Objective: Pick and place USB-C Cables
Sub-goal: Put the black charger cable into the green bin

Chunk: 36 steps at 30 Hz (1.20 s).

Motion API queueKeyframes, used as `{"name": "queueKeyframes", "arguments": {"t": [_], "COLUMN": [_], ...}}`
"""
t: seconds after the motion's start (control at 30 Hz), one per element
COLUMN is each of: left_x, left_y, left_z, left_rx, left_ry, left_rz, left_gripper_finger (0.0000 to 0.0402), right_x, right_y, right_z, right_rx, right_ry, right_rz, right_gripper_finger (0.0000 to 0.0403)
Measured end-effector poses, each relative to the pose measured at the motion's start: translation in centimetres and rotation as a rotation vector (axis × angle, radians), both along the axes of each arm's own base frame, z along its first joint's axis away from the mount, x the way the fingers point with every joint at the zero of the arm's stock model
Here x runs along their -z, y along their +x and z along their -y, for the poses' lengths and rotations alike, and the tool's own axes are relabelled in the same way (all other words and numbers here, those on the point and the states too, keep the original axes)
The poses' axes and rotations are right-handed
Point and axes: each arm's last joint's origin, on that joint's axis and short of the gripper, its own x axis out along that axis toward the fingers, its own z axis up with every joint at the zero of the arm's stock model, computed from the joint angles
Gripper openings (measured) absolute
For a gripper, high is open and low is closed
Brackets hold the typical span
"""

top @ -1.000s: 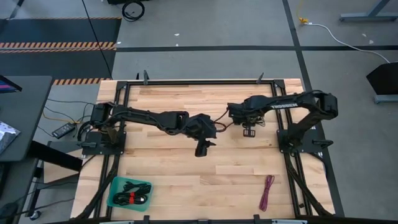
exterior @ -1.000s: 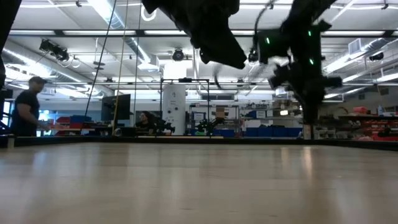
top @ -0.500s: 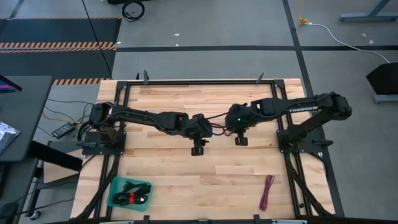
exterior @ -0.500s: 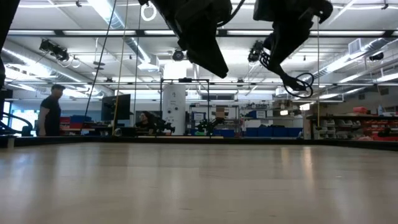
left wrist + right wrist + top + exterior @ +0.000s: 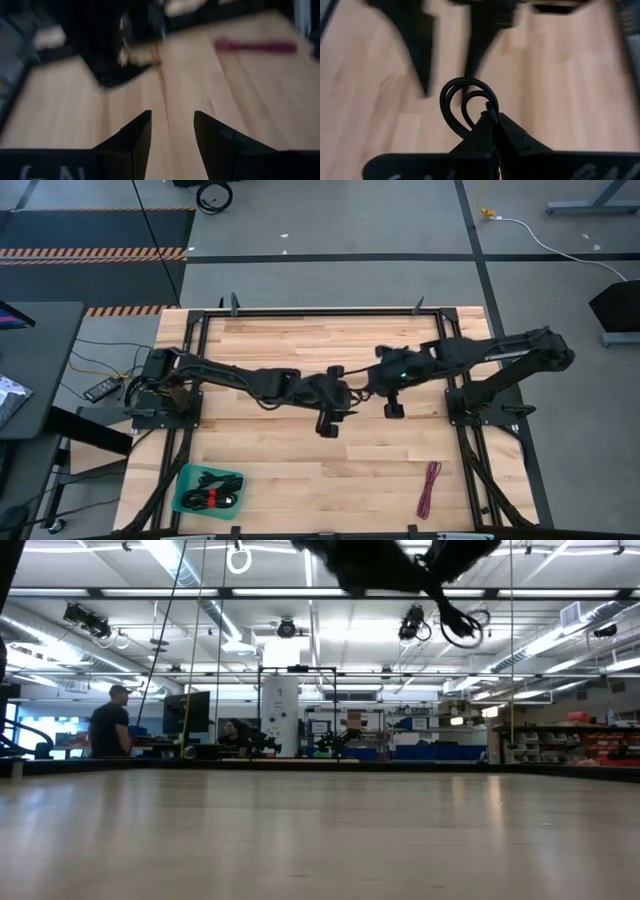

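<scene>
My right gripper [image 5: 493,114] is shut on a small coiled black USB-C cable [image 5: 456,102] above the table's middle [image 5: 393,408]. In the low view the cable's loops [image 5: 462,625] show high above the table. My left gripper [image 5: 172,117] is open and holds nothing; it hovers just left of the right one [image 5: 328,425]. A teal tray [image 5: 183,480] near the table's near left corner holds black and black-and-red cable bundles [image 5: 212,492]. A longer magenta-red cable [image 5: 430,488] lies flat on the table near its near right corner. My right gripper pinches the black cable between its two shut fingers at the bundle's edge [image 5: 489,107]. The coil's loops [image 5: 451,95] stick out past the fingertips. The cable is lifted clear of the table.
Bare wood lies under both grippers and between the tray and the magenta cable. A black frame [image 5: 300,311] runs around the table. The two grippers are close together over the middle. People stand in the room beyond the far edge [image 5: 110,725].
Both grippers have risen: in the low view the right one has gone up to the top of the picture. The right arm has stretched out toward the table's middle and tipped from pointing down to more level. The cable loops have gone up with it.
</scene>
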Motion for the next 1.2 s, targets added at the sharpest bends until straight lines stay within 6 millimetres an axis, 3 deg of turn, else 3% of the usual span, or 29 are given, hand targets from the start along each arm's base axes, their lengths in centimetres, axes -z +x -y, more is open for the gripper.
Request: {"name": "queueKeyframes", "arguments": {"t": [0.1, 0.17, 0.3, 0.43, 0.67, 0.87, 1.2], "left_x": [-2.0, -2.3, -4.2, -3.4, -4.4, -4.4, -5.2], "left_y": [-0.3, -0.7, -2.0, -2.2, -1.9, -1.4, -0.6], "left_z": [0.8, 1.5, 2.5, 3.0, 2.7, 2.4, 2.4], "left_rx": [0.012, 0.022, -0.111, -0.16, -0.154, -0.018, 0.019], "left_ry": [-0.019, 0.001, 0.144, 0.208, 0.191, 0.105, 0.062], "left_rz": [0.12, 0.133, 0.179, 0.125, 0.212, 0.231, 0.369], "left_gripper_finger": [0.0155, 0.0155, 0.0148, 0.0134, 0.0114, 0.0112, 0.0112], "right_x": [-2.1, -4.1, -6.0, -8.9, -8.6, -7.6, -8.2], "right_y": [-0.9, -1.9, -3.6, -6.2, -6.7, -5.1, -5.1], "right_z": [0.3, 0.5, 0.3, 0.1, -0.6, -2.0, -4.2], "right_rx": [0.042, 0.051, 0.043, 0.022, -0.008, -0.069, -0.158], "right_ry": [-0.05, -0.042, -0.023, 0.043, 0.055, 0.095, 0.133], "right_rz": [0.088, 0.191, 0.315, 0.525, 0.496, 0.454, 0.522], "right_gripper_finger": [0.0008, 0.0008, 0.0008, 0.0008, 0.0009, 0.001, 0.001]}}
